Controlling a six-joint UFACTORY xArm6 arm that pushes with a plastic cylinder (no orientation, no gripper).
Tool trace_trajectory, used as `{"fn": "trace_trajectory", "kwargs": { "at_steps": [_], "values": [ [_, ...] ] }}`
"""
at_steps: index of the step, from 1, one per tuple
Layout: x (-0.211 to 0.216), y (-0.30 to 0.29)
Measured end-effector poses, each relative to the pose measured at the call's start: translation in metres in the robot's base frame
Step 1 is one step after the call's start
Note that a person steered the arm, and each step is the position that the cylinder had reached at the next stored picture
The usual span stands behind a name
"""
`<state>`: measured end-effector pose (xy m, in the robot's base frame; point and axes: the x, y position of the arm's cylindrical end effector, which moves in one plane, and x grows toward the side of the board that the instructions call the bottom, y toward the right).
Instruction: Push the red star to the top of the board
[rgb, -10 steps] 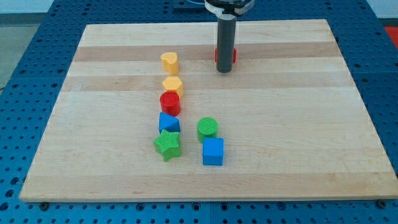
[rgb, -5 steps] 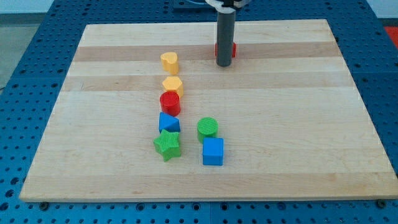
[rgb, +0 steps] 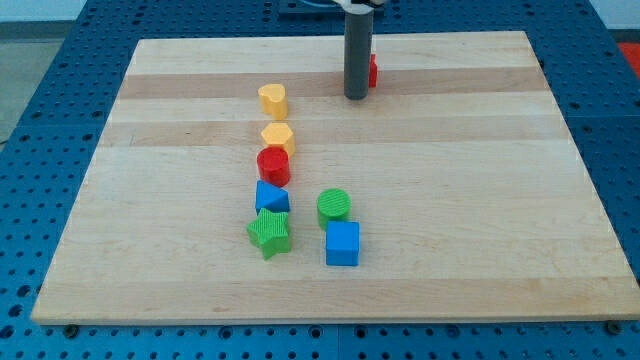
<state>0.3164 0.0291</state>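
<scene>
The red star (rgb: 372, 70) sits near the board's top edge, mostly hidden behind my rod; only its right side shows. My tip (rgb: 356, 96) rests on the board just below and left of the star, touching or nearly touching it.
A column of blocks stands left of centre: yellow heart-like block (rgb: 272, 100), yellow hexagon (rgb: 277, 137), red cylinder (rgb: 273, 166), blue block (rgb: 271, 197), green star (rgb: 270, 232). A green cylinder (rgb: 334, 206) and blue cube (rgb: 342, 243) sit to their right. The wooden board (rgb: 480, 200) has blue pegboard around it.
My tip has moved toward the view's top, and the red star has slid upward with it.
</scene>
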Motion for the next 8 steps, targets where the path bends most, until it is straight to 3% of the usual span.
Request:
{"fn": "trace_trajectory", "kwargs": {
  "at_steps": [8],
  "values": [
    [-0.062,-0.018]
  ]
}}
